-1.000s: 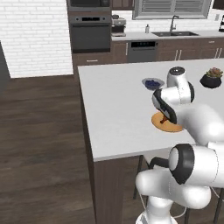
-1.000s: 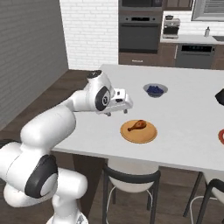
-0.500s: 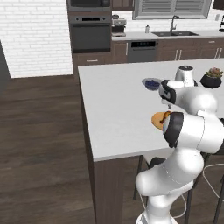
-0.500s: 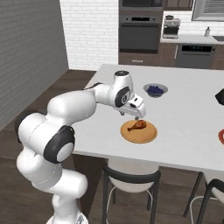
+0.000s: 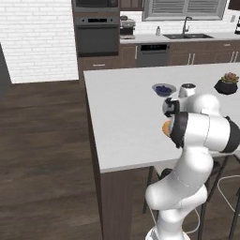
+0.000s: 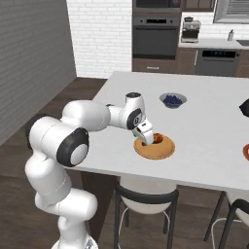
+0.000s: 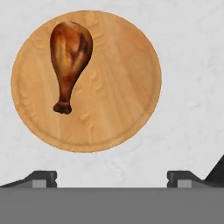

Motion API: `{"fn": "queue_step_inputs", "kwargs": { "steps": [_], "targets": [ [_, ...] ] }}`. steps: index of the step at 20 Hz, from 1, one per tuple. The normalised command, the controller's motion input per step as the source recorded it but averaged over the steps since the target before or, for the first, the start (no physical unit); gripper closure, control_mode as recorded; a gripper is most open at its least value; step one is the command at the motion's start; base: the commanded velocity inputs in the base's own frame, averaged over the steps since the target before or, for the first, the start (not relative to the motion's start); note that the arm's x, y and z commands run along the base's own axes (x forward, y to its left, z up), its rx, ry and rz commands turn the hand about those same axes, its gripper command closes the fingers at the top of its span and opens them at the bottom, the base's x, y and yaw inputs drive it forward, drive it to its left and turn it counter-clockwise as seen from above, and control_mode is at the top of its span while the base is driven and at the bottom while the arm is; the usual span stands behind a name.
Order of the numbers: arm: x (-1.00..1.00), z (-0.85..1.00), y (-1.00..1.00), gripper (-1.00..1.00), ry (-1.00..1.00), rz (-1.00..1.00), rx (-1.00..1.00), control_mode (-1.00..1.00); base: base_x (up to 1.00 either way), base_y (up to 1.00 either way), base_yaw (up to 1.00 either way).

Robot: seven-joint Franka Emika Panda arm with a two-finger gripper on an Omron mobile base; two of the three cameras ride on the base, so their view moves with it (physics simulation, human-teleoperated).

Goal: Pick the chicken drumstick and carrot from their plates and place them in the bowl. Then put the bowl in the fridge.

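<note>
The chicken drumstick (image 7: 70, 54) lies on a plain wooden plate (image 7: 118, 87), plump end away from my hand and thin bone end toward it. From the right base view the drumstick (image 6: 158, 139) rests on that plate (image 6: 163, 151) near the island's front edge. My gripper (image 6: 145, 134) hangs just above the plate's left rim and points down. In the hand view the gripper (image 7: 112, 178) is open, with its fingertips (image 7: 41, 177) wide apart and nothing between them. A sliver of the red-rimmed plate (image 6: 246, 151) shows at the right edge. The carrot and the fridge are out of view.
A small grey-blue bowl of blueberries (image 6: 172, 100) (image 5: 164, 89) stands behind the wooden plate. A black pot with a succulent (image 5: 226, 84) sits farther right on the white island counter (image 6: 209, 121). Stools (image 6: 146, 197) stand under the front edge. Wall oven and sink line the back wall.
My arm has swung right across the counter and lowered the hand over the wooden plate's edge. The gripper stayed open. The drumstick has not moved.
</note>
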Motion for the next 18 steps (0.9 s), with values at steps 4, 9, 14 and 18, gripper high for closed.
{"fn": "queue_step_inputs", "kwargs": {
  "steps": [4, 9, 14, 18],
  "targets": [
    [0.54, -0.09, -0.24, -1.00, -0.01, -0.12, 0.00, -1.00, 0.00, 0.00, 0.00],
    [0.39, 0.00, -0.23, -1.00, 0.00, -0.03, 0.00, -1.00, 0.00, 0.00, 0.00],
    [0.21, -0.06, -0.31, -1.00, 0.00, 0.00, 0.00, -1.00, 0.00, 0.00, 0.00],
    [0.21, -0.25, -0.15, -1.00, 0.00, 0.00, 0.00, -1.00, 0.00, 0.00, 0.00]
  ]
}}
